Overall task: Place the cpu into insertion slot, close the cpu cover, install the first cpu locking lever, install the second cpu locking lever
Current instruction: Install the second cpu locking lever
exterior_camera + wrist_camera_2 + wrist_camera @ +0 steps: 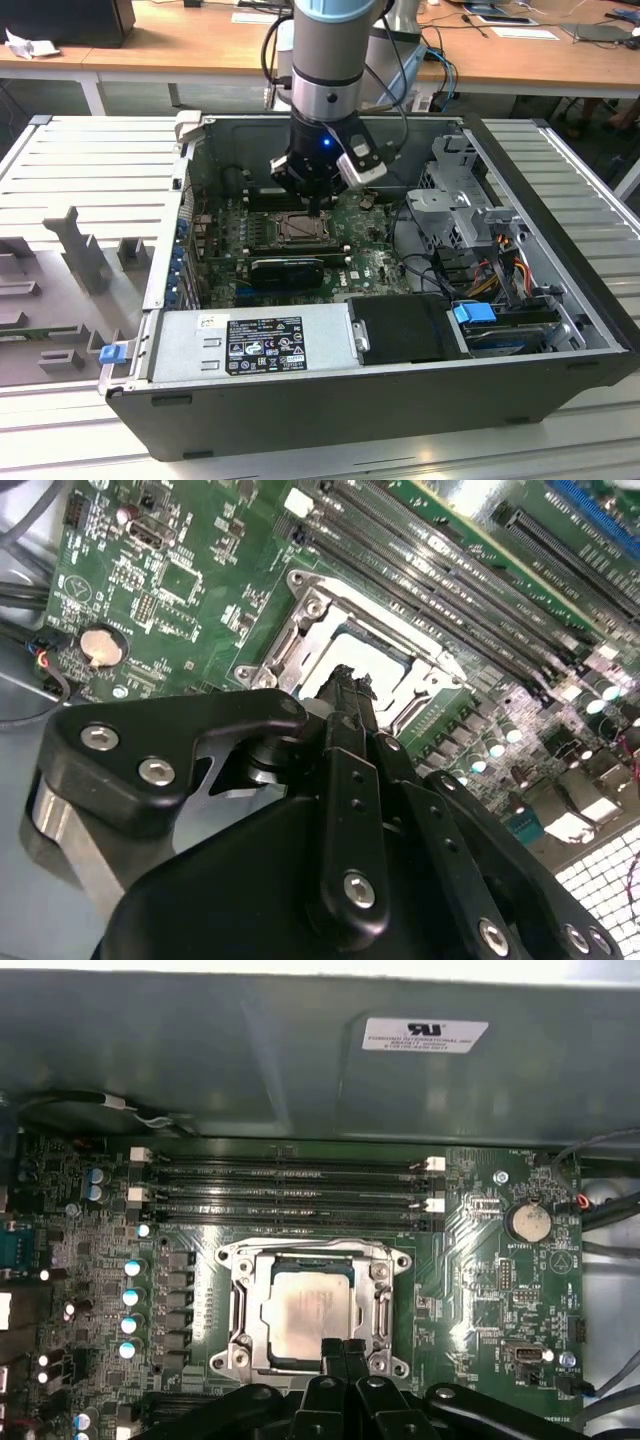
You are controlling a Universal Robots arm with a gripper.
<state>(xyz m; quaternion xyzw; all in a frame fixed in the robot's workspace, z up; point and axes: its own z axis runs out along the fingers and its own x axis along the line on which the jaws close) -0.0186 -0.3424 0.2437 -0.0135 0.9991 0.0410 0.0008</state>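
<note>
Presently catalogued, largest first.

Computer case (560,330): laid open on the slatted worktop (90,170), motherboard (375,262) exposed.

Arm: lowered into the case, the gripper (318,208) poised directly over the socket area.

Insertion slot (312,1305): seen in both wrist views just beside the memory slots (290,1190); the cpu cover (385,1305) appears folded down around it.

Cpu (305,1310): seated flat within the slot, its pale metal top shown through the cover's window.

Fingers (345,1352): clenched together, nothing held, tips over the socket.

Step judged in hand: cover or lever closure. Pressure is best applied squarely on the metal frame, never on the chip; even, vertical force is advised, and the cover should be confirmed flat before any lever is latched.
</note>
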